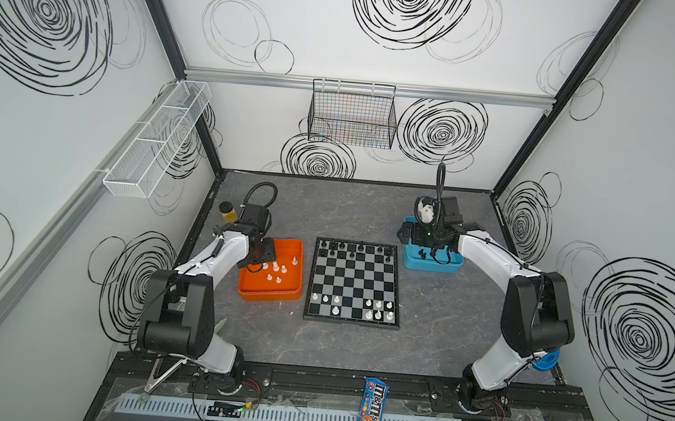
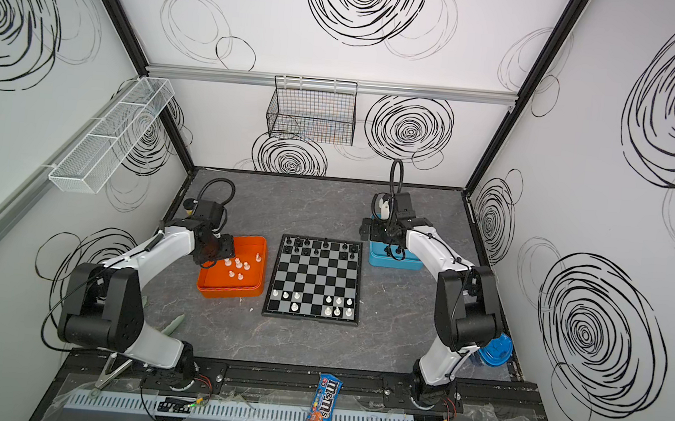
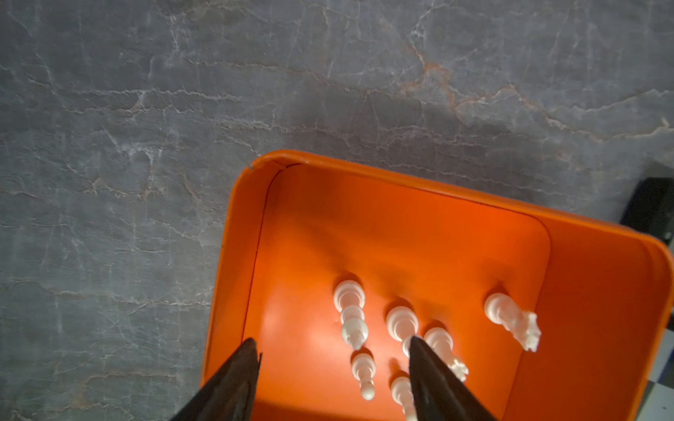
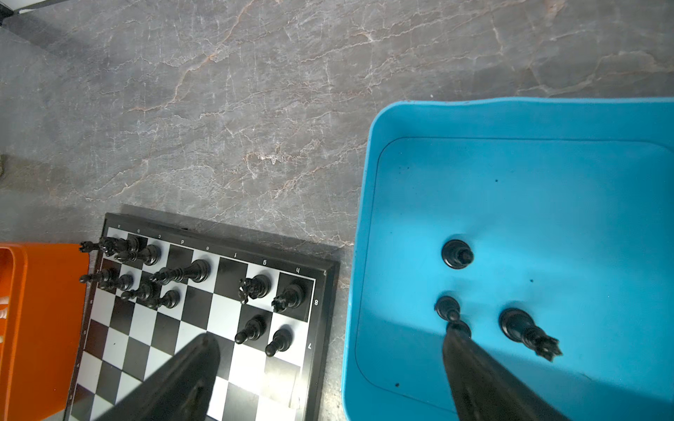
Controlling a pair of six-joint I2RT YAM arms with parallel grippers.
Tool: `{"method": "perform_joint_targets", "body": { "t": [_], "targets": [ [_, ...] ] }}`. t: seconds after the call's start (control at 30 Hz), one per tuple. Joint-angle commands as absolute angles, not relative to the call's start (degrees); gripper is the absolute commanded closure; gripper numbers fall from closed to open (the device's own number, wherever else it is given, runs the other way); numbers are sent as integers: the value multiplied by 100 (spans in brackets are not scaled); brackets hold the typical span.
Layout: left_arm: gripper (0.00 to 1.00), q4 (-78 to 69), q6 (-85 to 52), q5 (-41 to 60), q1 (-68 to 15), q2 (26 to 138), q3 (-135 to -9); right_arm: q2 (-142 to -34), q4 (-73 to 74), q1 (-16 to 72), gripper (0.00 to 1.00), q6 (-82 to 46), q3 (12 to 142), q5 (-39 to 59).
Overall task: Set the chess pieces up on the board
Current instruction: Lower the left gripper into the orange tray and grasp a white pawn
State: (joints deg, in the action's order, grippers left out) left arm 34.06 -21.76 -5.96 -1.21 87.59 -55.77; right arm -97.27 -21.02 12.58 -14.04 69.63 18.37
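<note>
Top views are both showing you a candy bag lying on the front rail, nearest the camera. Past it, the board is sitting flat at the middle of the table, with white pieces partly filling its two near rows and black pieces partly filling its two far rows. Just left of the board, the orange tray is holding more white pieces, and your left gripper is hanging over them with its fingers parted, gripping nothing. Beside the board's far right corner, the blue tray is holding four black pieces. Your right gripper is spread wide and empty, one finger over the board, one over that tray. Farthest back, a wire basket is hanging on the wall.
</note>
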Motion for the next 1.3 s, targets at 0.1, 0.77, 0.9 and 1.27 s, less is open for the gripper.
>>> {"method": "perform_joint_targets", "body": {
  "t": [0.1,0.77,0.9,1.27],
  "targets": [
    [36,3131,-2267,-585,-114,8947,-5540,-9711,-2044,1210,0,-1311,6926,1857],
    [55,2987,-2250,-659,-209,9365,-5739,-9805,-2039,1200,0,-1297,6925,1860],
    [58,2984,-2237,-694,-229,9411,-5761,-9808,-2023,1191,0,-1301,6912,1862],
    [66,3018,-2231,-712,-246,9516,-5873,-9840,-2030,1195,0,-1299,6924,1878]
  ]
}}
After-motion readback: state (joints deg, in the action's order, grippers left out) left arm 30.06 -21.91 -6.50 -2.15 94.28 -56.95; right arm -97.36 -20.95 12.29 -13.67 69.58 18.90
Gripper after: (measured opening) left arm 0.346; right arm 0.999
